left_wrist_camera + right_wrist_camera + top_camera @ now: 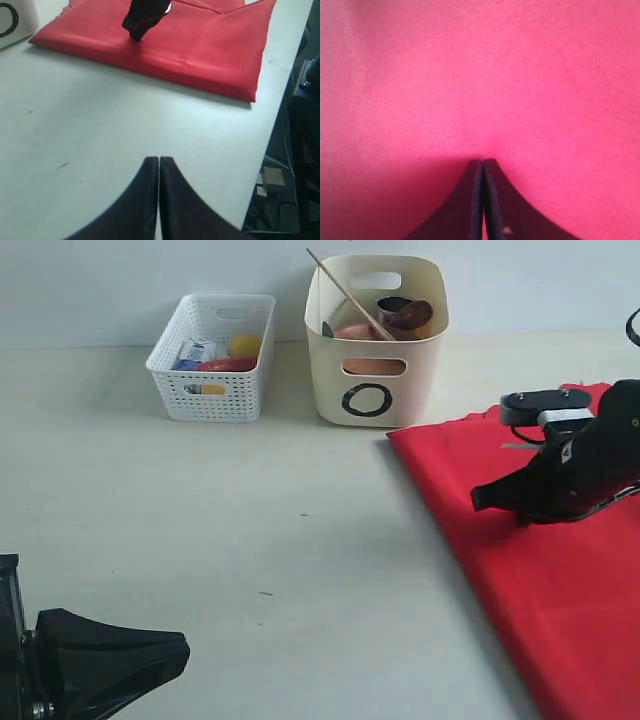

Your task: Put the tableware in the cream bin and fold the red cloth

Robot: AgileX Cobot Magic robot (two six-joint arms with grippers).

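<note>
Right wrist view: my right gripper (482, 161), clenched, moves tip-down over the red cloth (480, 75) beside the cream bin (420, 370) (tableware (400, 312) inside); folding is in hand, I judge, and next needs an edge pinched

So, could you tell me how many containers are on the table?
2: the white lattice basket at the back left, and the cream bin just right of it, near the corner of the red cloth. None appears hidden.
</note>
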